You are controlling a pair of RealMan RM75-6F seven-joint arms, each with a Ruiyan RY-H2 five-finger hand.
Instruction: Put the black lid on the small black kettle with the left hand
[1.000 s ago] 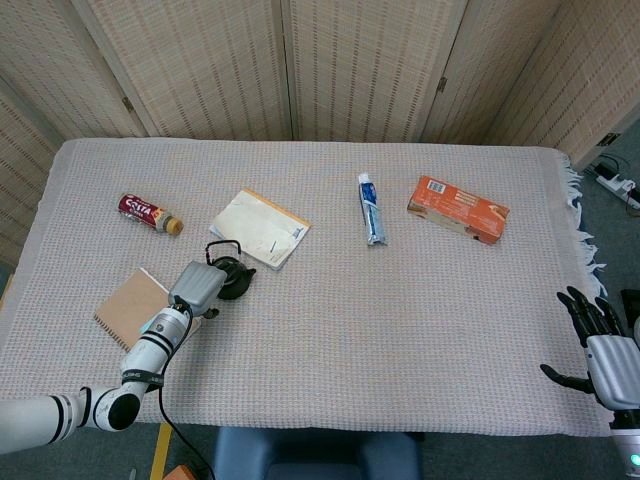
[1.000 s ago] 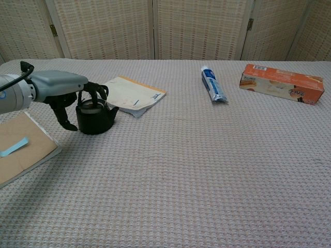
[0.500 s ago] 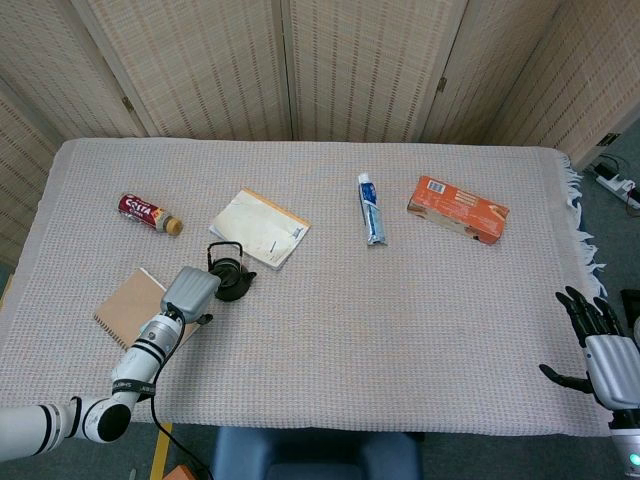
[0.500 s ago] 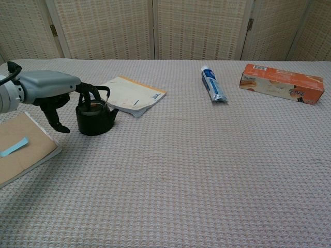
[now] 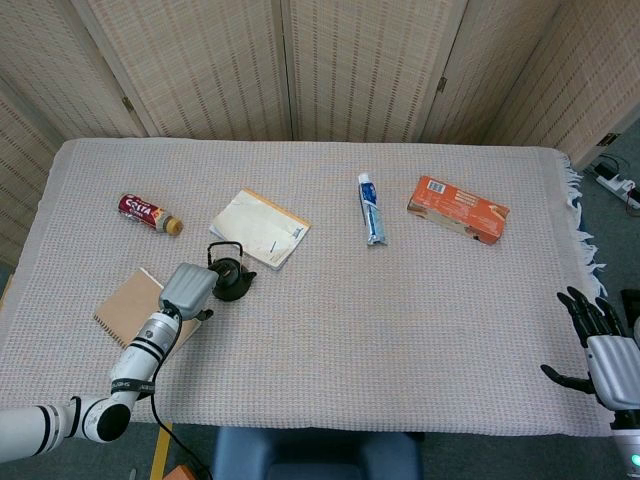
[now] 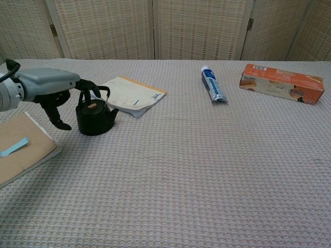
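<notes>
The small black kettle (image 5: 229,277) (image 6: 94,119) stands upright on the cloth at the left, its wire handle raised. A black lid (image 6: 92,106) with a brownish knob sits in the kettle's mouth. My left hand (image 5: 186,288) (image 6: 49,86) hovers just left of the kettle and holds nothing. Its fingertips (image 6: 87,86) are close by the handle, and the thumb points down beside the kettle's body. My right hand (image 5: 603,347) hangs off the table's near right corner with its fingers spread and empty; the chest view does not show it.
A brown notebook (image 5: 128,307) (image 6: 20,147) lies under my left forearm. Behind the kettle is a cream booklet (image 5: 260,228) (image 6: 132,95). A red bottle (image 5: 148,212) lies far left. A toothpaste tube (image 5: 371,208) (image 6: 212,84) and an orange box (image 5: 458,208) (image 6: 282,82) lie at the back right.
My left hand has moved only slightly, its fingers still by the kettle's handle. The lid with its knob now shows seated on the kettle. The right hand has not moved.
</notes>
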